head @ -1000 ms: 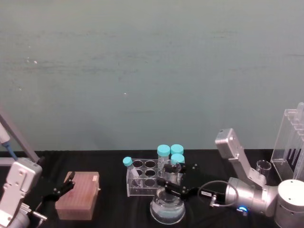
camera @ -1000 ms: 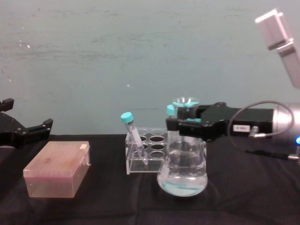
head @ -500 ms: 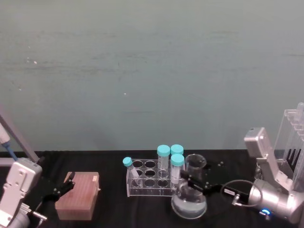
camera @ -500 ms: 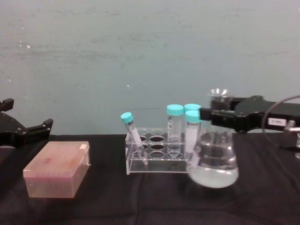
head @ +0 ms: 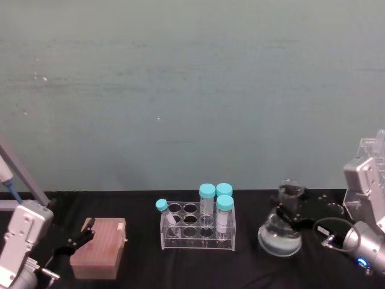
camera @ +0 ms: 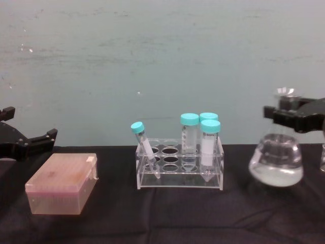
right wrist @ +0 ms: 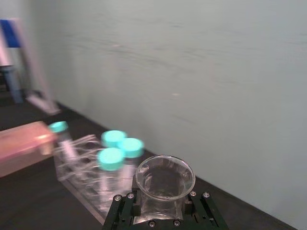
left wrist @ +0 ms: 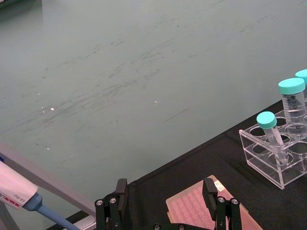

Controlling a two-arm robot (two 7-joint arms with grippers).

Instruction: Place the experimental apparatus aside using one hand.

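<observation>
The conical flask (head: pixel 280 233) with clear liquid is right of the tube rack, with my right gripper (head: pixel 293 206) shut on its neck. In the chest view the flask (camera: pixel 277 161) hangs at the right edge under the black gripper (camera: pixel 286 115); I cannot tell whether its base touches the cloth. The right wrist view looks down into the flask mouth (right wrist: pixel 165 178), with the gripper (right wrist: pixel 165 207) clamped around the neck. The tall acrylic stand (head: pixel 369 146) rises at the far right, partly behind my right arm. My left gripper (left wrist: pixel 165 200) is open and idle at the left.
A clear rack (camera: pixel 180 170) holding several teal-capped tubes stands mid-table. A pink lidded box (camera: pixel 62 184) lies at the left, close to the left gripper (camera: pixel 26 143). The table is covered by black cloth (camera: pixel 167 218). A pipette (left wrist: pixel 19 201) leans at the far left.
My right gripper has carried the flask to the right, from in front of the tube rack to well right of it. The left arm has stayed still.
</observation>
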